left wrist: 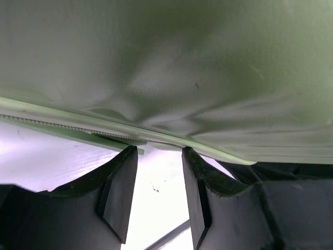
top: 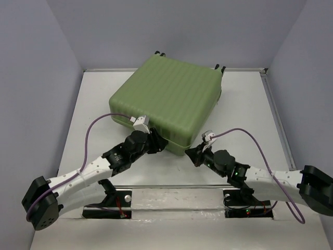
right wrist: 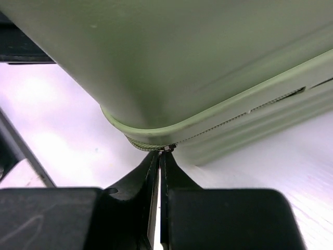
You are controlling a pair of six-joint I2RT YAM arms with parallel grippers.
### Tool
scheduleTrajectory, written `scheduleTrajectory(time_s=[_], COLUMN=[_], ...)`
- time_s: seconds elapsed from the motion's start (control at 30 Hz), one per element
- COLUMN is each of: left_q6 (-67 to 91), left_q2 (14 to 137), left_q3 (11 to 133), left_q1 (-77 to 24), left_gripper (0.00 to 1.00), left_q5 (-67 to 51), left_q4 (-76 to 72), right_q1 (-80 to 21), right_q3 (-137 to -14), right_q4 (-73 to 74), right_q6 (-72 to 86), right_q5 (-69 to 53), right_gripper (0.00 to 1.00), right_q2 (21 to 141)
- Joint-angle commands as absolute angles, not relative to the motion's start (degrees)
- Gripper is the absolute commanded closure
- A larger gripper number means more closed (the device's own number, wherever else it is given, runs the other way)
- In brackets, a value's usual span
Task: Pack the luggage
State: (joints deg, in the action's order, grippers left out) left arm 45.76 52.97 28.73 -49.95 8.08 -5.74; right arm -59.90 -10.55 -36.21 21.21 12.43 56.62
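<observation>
The luggage (top: 171,99) is a large light-green ribbed suitcase lying shut and flat on the white table (top: 93,109). My left gripper (top: 158,141) is at its near-left side. In the left wrist view that gripper (left wrist: 160,151) is open, its fingertips up against the zipper seam (left wrist: 78,128) with only bare table between them. My right gripper (top: 193,152) is at the luggage's near corner. The right wrist view shows this gripper (right wrist: 162,152) shut, its tips pinching the small metal zipper pull (right wrist: 168,148) under the rounded corner (right wrist: 140,130).
Small black wheels (top: 158,53) stick out at the luggage's far edge. Grey walls close in the table at the left, back and right. Purple cables (top: 93,127) loop off both arms. Bare table lies left and right of the luggage.
</observation>
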Motion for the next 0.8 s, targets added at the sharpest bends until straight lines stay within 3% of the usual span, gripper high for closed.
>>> scheduleTrajectory(time_s=[0.0, 0.13, 0.3, 0.43, 0.63, 0.77], left_q6=[46.2, 45.7, 46.5, 46.8, 47.7, 48.5], left_q2=[55.3, 59.0, 63.4, 64.1, 62.8, 63.2], left_q3=[35.1, 38.6, 40.6, 40.6, 38.2, 37.0], left_q1=[-50.4, -49.4, -49.5, -49.5, -49.5, -49.5], left_gripper=[0.48, 0.48, 0.49, 0.49, 0.50, 0.50], left_q5=[11.5, 13.0, 12.2, 12.0, 11.5, 9.7], left_q4=[-20.0, -20.6, -21.8, -22.1, -23.6, -24.9], right_q1=[-70.7, -78.9, -87.5, -87.5, -87.5, -87.5], right_q3=[-17.8, -24.7, -37.5, -45.9, -48.9, -53.3], right_q4=[-21.3, -7.1, -1.9, -1.8, -4.5, -7.8], right_q6=[24.7, 32.1, 35.5, 35.2, 33.1, 31.8], right_q5=[23.3, 27.0, 33.0, 37.7, 38.9, 39.5], right_gripper=[0.93, 0.93, 0.93, 0.93, 0.93, 0.93], right_q2=[54.0, 58.3, 69.9, 74.2, 72.6, 79.8])
